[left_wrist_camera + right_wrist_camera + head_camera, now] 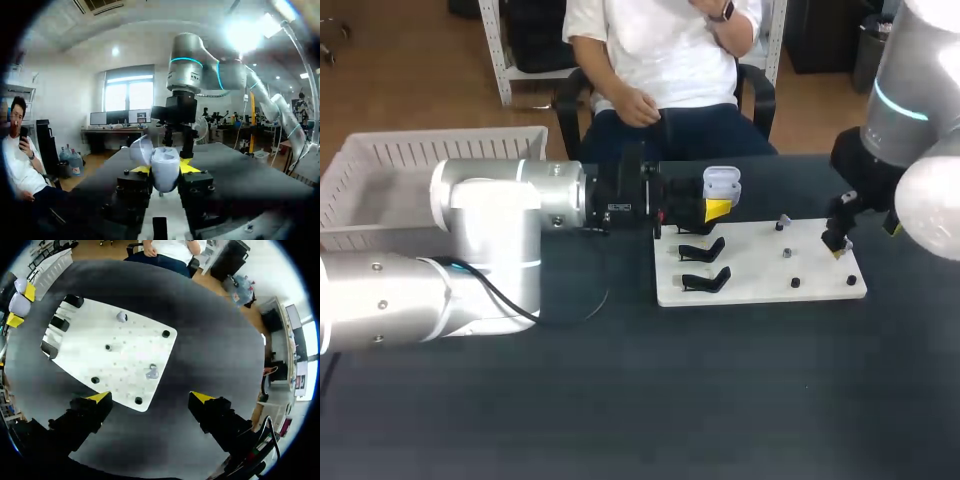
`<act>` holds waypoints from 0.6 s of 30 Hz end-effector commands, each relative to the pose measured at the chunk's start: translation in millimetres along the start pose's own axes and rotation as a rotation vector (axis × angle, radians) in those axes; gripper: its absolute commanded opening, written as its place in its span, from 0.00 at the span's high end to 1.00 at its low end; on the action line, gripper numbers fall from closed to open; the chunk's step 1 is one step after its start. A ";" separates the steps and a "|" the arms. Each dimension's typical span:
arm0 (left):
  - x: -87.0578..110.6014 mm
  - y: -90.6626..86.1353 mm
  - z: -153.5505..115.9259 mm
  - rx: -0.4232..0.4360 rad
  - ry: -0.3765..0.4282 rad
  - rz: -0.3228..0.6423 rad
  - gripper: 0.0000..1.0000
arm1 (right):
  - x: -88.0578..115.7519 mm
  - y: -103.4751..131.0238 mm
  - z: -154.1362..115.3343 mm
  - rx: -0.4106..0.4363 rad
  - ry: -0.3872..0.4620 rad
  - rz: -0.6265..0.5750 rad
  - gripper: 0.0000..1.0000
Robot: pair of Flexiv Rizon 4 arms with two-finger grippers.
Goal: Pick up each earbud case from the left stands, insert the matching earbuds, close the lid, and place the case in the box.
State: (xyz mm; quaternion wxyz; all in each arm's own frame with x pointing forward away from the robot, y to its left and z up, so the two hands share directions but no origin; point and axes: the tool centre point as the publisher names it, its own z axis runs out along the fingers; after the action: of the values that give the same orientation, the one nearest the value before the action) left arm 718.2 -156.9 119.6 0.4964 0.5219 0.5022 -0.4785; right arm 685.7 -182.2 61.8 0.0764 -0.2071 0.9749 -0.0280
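Observation:
A pale grey earbud case (722, 185) with its lid up is clamped between the yellow tips of my left gripper (712, 208), above the back left corner of the white board (760, 290). The left wrist view has the case (165, 169) upright between the fingers of the left gripper (165, 169), with my right arm straight ahead. Two pale earbuds (121, 316) (151, 372) sit on the board (90, 335). My right gripper (150, 398) hangs open above the board's right edge, holding nothing. It shows in the head view too, as the right gripper (865, 242).
Three empty black stands (702, 250) (706, 280) occupy the board's left side, and small black pegs (165, 333) dot the rest of it. A white slatted basket (420, 165) stands at the table's back left. Dark tabletop (650, 390) lies in front of the board.

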 end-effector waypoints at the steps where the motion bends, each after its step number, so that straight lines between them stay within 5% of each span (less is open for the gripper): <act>1: 0.7 -1.2 0.1 -0.005 -0.003 0.003 1.00 | -7.1 3.7 16.5 -0.002 0.011 0.010 0.00; 10: 0.7 -1.2 0.1 -0.005 -0.003 0.003 1.00 | -5.1 4.3 26.9 -0.033 0.019 -0.006 0.06; 11: 0.7 -1.2 0.1 -0.005 -0.003 0.003 1.00 | -5.8 3.6 27.4 -0.038 0.022 -0.016 0.09; 13: 0.7 -1.2 0.1 -0.005 -0.003 0.003 1.00 | -7.4 1.9 28.2 -0.034 0.026 -0.023 0.38; 18: 0.7 -1.2 0.1 -0.005 -0.003 0.003 1.00 | -11.7 0.5 28.5 -0.037 0.032 -0.042 0.43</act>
State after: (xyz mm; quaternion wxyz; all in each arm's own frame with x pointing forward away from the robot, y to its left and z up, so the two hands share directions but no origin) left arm 718.2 -156.9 119.7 0.4963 0.5220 0.5023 -0.4784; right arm 696.7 -179.8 35.5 0.0601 -0.2286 0.9716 -0.0144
